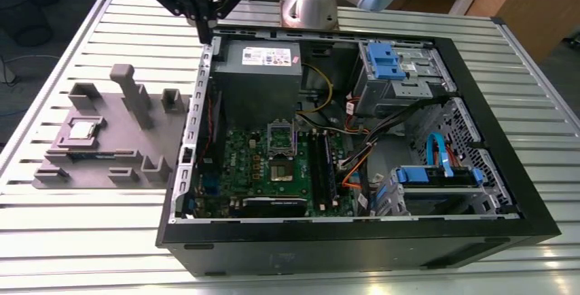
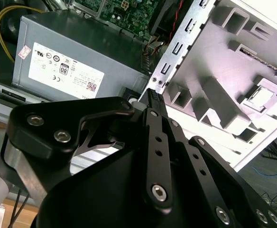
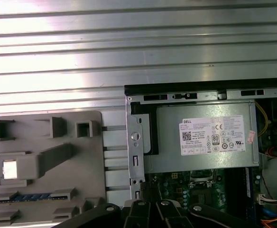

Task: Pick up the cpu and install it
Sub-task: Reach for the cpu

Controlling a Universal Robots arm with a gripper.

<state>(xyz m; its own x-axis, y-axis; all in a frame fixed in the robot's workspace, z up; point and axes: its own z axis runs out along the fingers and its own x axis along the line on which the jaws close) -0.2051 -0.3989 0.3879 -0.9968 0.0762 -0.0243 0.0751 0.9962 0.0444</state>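
Observation:
The cpu (image 1: 83,129) is a small silver square lying in a raised pocket of the grey fixture plate (image 1: 109,166), at the exterior view's left of the open computer case. It also shows in both wrist views as a bright square (image 3: 9,169) (image 2: 261,95). My black gripper (image 1: 206,35) hangs above the case's back left corner, beside the power supply (image 1: 258,60), well away from the cpu. Its fingers (image 2: 152,102) are pressed together with nothing between them. The metal-framed socket (image 1: 282,139) sits on the green motherboard inside the case.
The case's metal side wall (image 1: 195,115) stands between the fixture and the motherboard. Drive cages with blue clips (image 1: 392,64), cables and a memory stick (image 1: 321,166) crowd the case. Tall grey posts (image 1: 132,91) rise from the fixture. The slatted aluminium table (image 1: 54,57) lies around.

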